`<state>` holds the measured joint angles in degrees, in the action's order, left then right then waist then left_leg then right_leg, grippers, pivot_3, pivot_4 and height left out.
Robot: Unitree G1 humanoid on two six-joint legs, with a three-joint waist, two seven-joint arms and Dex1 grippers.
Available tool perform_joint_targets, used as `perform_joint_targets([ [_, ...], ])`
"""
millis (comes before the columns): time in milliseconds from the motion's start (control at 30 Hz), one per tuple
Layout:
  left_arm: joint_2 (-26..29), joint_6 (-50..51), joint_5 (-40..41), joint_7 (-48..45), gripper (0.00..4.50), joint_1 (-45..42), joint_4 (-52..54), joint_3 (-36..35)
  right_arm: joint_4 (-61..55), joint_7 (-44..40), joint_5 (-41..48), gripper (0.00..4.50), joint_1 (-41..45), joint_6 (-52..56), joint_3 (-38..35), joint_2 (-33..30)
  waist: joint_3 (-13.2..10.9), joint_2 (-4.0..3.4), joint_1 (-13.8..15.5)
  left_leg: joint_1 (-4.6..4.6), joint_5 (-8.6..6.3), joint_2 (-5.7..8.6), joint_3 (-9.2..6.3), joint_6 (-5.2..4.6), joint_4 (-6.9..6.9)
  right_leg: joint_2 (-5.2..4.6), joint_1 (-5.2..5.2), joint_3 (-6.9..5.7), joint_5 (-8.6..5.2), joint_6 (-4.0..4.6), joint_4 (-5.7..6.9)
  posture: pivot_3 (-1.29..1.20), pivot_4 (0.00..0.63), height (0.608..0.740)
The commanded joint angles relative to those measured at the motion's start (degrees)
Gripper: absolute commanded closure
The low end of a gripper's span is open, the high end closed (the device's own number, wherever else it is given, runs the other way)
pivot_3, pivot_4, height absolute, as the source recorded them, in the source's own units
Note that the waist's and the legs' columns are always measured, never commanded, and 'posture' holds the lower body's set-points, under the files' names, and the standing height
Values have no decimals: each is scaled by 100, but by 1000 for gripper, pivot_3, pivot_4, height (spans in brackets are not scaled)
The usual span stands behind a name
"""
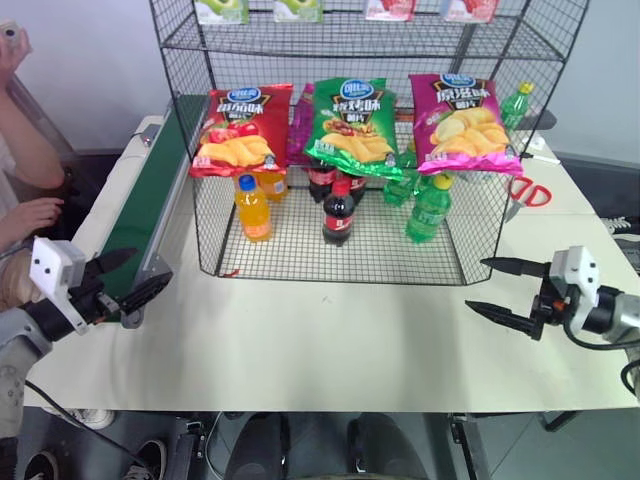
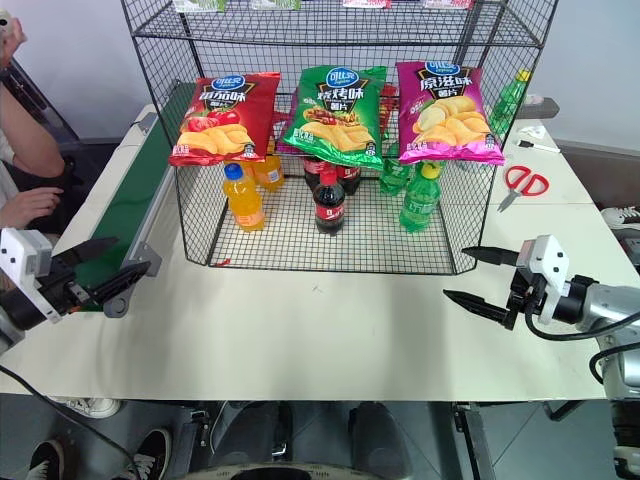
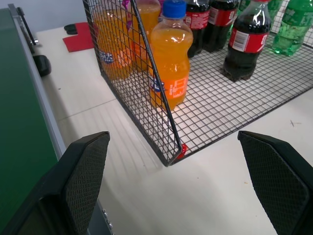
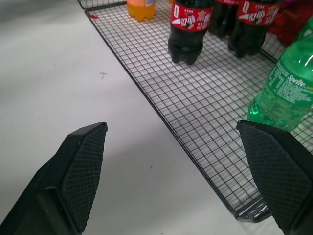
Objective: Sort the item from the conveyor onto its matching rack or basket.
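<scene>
Green crisp bag (image 1: 352, 125) is sitting on the middle tier of the black wire rack (image 1: 185, 40), hanging over that tier's front edge between the red crisp bag (image 1: 240, 128) and the magenta-pink crisp bag (image 1: 462, 122), its long axis running up and down, logo at the top. I am holding both arms low and wide over the white table (image 1: 330, 340), neither touching anything. My left gripper (image 1: 125, 278) is hovering at the near end of the conveyor (image 1: 150, 200) with its fingers spread wide and nothing between them; my right gripper (image 1: 505, 290) is hanging near the rack's right front corner, equally wide and equally empty. The belt's visible stretch is carrying no bag. The green bag is lying ahead of and above both pairs of jaws, roughly midway between them, so neither arm is looking clearly nearer. Orange, cola and green bottles are standing on the rack's floor below the bags. I am judging this sort as placed, or waiting on the belt's next item.
</scene>
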<state>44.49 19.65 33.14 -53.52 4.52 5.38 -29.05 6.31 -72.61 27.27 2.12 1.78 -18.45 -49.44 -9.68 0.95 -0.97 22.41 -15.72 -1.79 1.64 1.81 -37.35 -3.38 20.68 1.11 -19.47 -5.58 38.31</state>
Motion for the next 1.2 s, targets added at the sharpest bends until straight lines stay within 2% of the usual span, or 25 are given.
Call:
perform_joint_targets([
  [33,54,-337,-204,-20,0,-68,-39,-9,-41,3,46,74,-2,-212,-168,29,0,0,-3,0,0,0,0,0,0,0,0,0,0,0,0,0,150,739],
  [1200,10,-289,-98,-131,0,-111,-22,33,370,130,-295,74,413,-678,148,172,0,0,-5,-1,0,0,0,0,2,-1,0,0,0,0,-3,0,150,739],
])
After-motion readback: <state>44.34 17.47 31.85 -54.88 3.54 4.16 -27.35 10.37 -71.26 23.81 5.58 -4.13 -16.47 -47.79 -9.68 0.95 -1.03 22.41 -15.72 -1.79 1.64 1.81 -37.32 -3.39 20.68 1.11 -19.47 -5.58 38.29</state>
